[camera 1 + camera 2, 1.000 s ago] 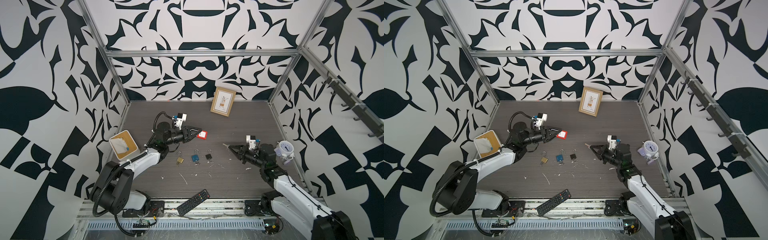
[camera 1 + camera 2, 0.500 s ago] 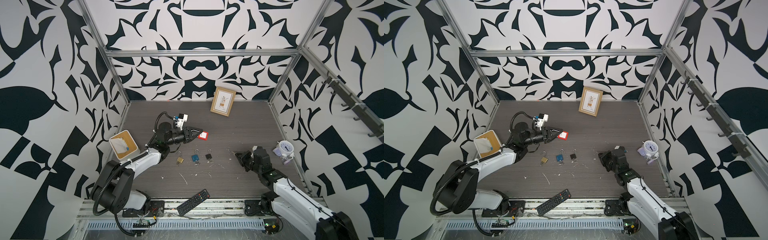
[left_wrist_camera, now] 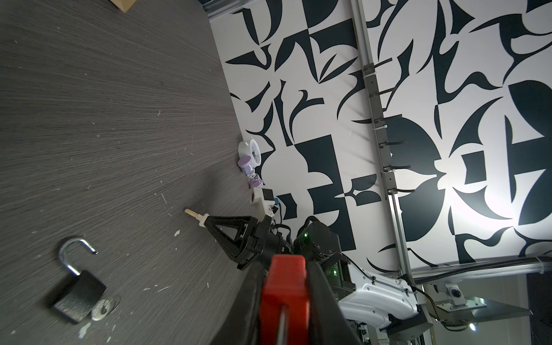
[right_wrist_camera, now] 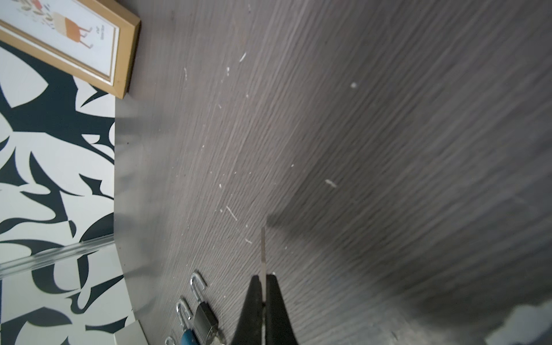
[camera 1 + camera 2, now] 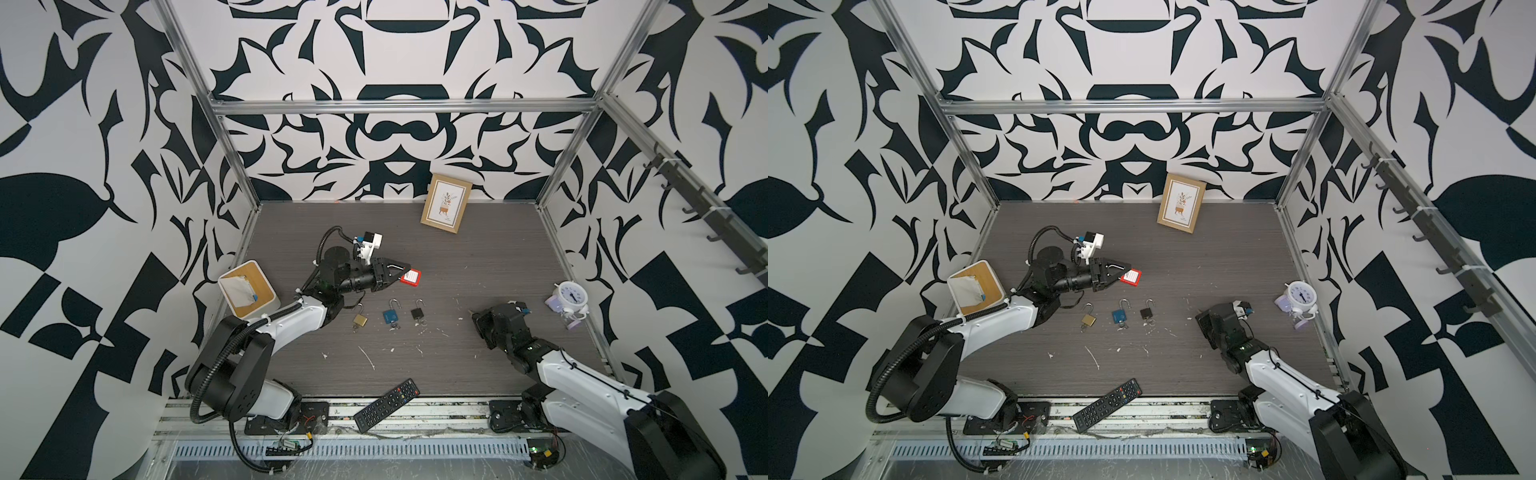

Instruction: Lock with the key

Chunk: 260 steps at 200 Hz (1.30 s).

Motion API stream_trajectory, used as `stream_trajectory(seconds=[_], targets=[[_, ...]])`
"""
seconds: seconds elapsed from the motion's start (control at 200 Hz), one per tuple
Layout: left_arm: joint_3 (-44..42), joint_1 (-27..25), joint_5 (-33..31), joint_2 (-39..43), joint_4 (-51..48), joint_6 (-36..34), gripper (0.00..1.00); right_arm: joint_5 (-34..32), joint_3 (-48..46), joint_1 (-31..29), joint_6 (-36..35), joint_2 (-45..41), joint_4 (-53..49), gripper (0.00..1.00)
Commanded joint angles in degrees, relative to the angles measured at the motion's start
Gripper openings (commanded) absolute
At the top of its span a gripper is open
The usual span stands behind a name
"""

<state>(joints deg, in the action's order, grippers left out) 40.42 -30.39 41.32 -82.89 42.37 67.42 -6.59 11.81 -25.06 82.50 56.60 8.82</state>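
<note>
Left of table centre, both top views: left claw [image 5: 405,273] [image 5: 1125,270] lies about level above the table [image 5: 478,257], tips toward the right side. Jaws nearly closed, clamped on the red lock [image 5: 412,277] [image 5: 1131,277]. The lock body juts past the tips along the claw's axis, white label face up. In the left wrist view the red body [image 3: 283,286] fills the gap between the fingers. Shackle visible between the jaws; it points back toward the wrist.

Right claw [image 3: 205,222]: jaws fully closed on the head of the key [image 3: 192,213]. The blade sticks straight out past the tips, in line with the claw's long axis, low over the table, tip aimed away from the clock [image 3: 252,152] at the side wall and toward the table's middle. In the right wrist view the blade [image 4: 263,251] shows edge-on as a thin strip between the fingers. Its shadow falls just beyond the tip; contact with the table cannot be told. In both top views the folded right arm [image 5: 505,328] hides the claw tips and the key.

Key and red lock are well apart.

Between the arms, nearer the left claw: brass lock [image 5: 360,320], blue lock [image 5: 390,316] and black lock [image 5: 417,312] lie flat in a row, shackles open and pointing toward the back wall.
</note>
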Motion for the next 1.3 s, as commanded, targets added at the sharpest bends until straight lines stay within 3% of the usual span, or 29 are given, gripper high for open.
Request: stream_trajectory(seconds=[0.0,0.345,0.48,0.625,0.92,1.045,1.18,1.295], targets=[[1.0,-0.1,0.3,-0.3,1.7,-0.7,0.0,-3.9,-0.2,-0.6,1.8,2.8,5.0,0.0],[-0.2,-0.1,-0.2,0.0,2.3,-0.8,0.0,-6.9,-1.1,-2.4,6.0,14.1,13.6,0.01],[-0.7,-0.2,0.0,0.1,2.6,-0.8,0.0,-6.0,-2.8,-2.5,6.3,16.9,17.8,0.12],[-0.7,-0.1,0.1,0.6,1.7,-1.4,0.0,-6.9,-3.1,-2.5,4.5,13.5,16.0,0.26],[-1.0,-0.1,0.0,0.4,1.5,-1.9,0.0,-5.4,-1.6,-2.5,1.0,-0.9,0.2,0.38],[0.9,-0.2,2.3,0.5,-4.3,-4.2,0.0,-1.5,5.4,-2.5,-11.4,-11.5,-15.0,0.46],[7.1,-0.3,7.4,0.5,-20.6,-11.7,0.0,7.0,22.5,-2.6,-38.9,-13.2,-31.8,0.53],[10.8,-0.5,11.8,-0.9,-26.1,-14.2,0.0,24.3,29.6,-3.4,-54.7,-11.8,-32.7,0.69]])
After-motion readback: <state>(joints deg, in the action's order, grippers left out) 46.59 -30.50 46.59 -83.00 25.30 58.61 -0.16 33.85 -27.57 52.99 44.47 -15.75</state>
